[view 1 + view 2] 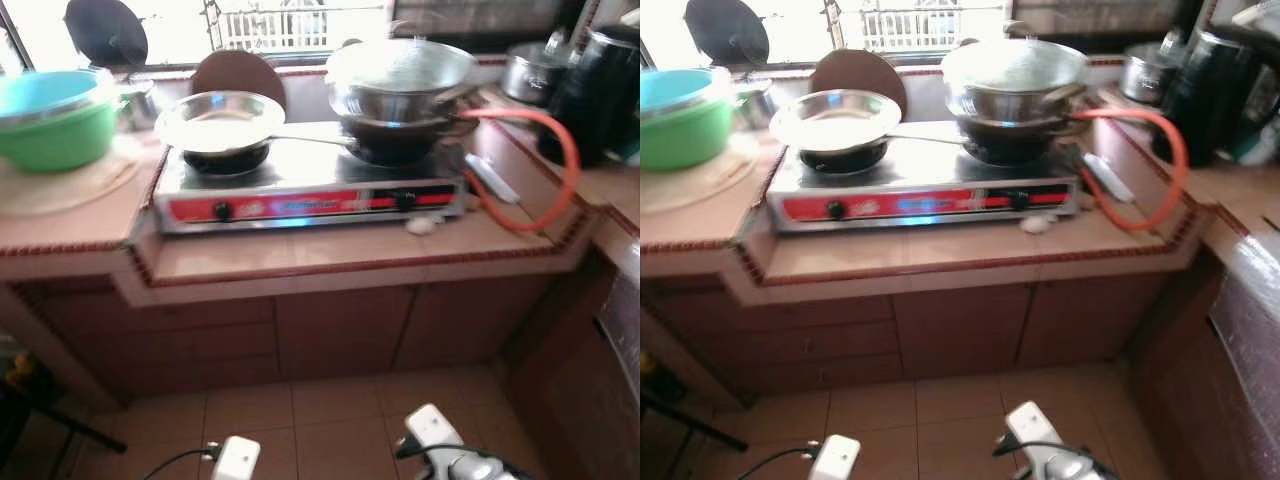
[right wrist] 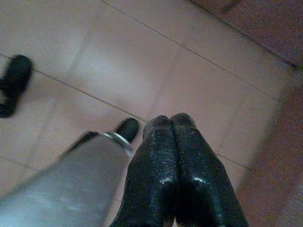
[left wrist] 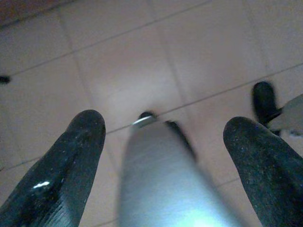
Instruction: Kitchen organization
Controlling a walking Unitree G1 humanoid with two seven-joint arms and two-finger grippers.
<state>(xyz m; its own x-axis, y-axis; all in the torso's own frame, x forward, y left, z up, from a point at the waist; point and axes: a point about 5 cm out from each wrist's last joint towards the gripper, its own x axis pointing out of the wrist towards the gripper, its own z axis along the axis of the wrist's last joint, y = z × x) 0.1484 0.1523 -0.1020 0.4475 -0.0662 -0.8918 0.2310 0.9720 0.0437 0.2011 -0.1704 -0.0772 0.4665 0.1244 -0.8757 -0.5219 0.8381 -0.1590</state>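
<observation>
Pan: on stove, handle pointing toward the robot's right.
Left gripper: released, hanging over floor.
Right gripper: clenched, empty, likewise low.

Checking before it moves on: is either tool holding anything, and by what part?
Nothing. The left tool is open, the right tool shut empty; both point at the floor.

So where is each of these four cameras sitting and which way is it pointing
Left eye view: on the head, looking forward and down at the two-burner steel stove on the tiled counter.
Right eye view: same head, same stove, shifted sideways.
Left wrist view: along the left gripper, fingers spread, at the tiled floor.
Right wrist view: along the right gripper, fingers together, at the same floor.
</observation>
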